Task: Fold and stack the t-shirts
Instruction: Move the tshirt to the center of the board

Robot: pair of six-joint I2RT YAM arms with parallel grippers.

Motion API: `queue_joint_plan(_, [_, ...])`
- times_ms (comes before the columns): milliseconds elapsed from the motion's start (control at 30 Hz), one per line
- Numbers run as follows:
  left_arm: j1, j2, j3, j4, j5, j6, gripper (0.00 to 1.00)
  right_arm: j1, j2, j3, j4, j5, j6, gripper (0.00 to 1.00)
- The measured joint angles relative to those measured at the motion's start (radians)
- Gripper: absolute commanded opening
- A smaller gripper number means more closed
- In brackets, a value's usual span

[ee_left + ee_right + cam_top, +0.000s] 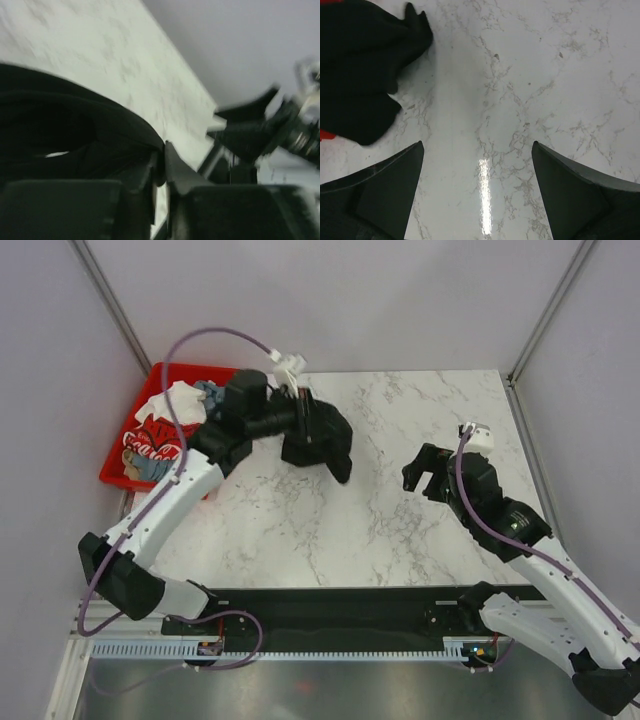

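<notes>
We find the black t-shirt (325, 445) held up in the air by the left gripper, over the back of the marble counter (300, 530) near the middle, clear of the red bin (125, 430). The white tee (175, 400), the red Coca-Cola tee (150, 445) and a grey-blue one (210, 395) sit crumpled in the bin.

The left hand (298, 418) reaches over the bin's corner and sits at the top of the hanging black shirt. In its own blurred wrist view the fingers (175, 172) are drawn almost together. A fold of the dark cloth runs up to their tips, so we judge it has pinched an edge of the shirt. The cloth hangs and slumps away from that point, which fits a garment being carried out over open marble, where it can be spread.

The right hand (424, 470) hovers over bare counter well apart from the shirt, with its jaws spread wide and nothing between them. Its camera shows the shirt's nearest corner off to one side. We read that posture as waiting to take a second corner once the cloth comes within reach.

Nothing is folded or stacked yet, and we think flattening this shirt is the step in hand.
</notes>
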Motion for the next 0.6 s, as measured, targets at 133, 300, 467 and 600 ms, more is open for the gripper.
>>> queue_joint_plan(133, [-0.126,-0.029,-0.347,0.01,0.04,-0.006,0.48,0.0,0.033,0.0,-0.017,0.052,0.031,0.97])
queue_joint_plan(300, [-0.151,-0.087,-0.605,-0.059,-0.021,-0.016,0.76,0.0,0.105,0.0,-0.016,0.092,0.063,0.91])
queue_joint_plan(467, [-0.116,-0.234,-0.634,-0.038,-0.133,-0.023,0.77,0.0,0.277,0.001,0.025,0.085,0.073,0.75])
queue_joint_plan(600, [-0.043,-0.207,-0.632,0.006,-0.157,-0.034,0.75,-0.012,0.444,0.001,0.061,0.055,0.046,0.66])
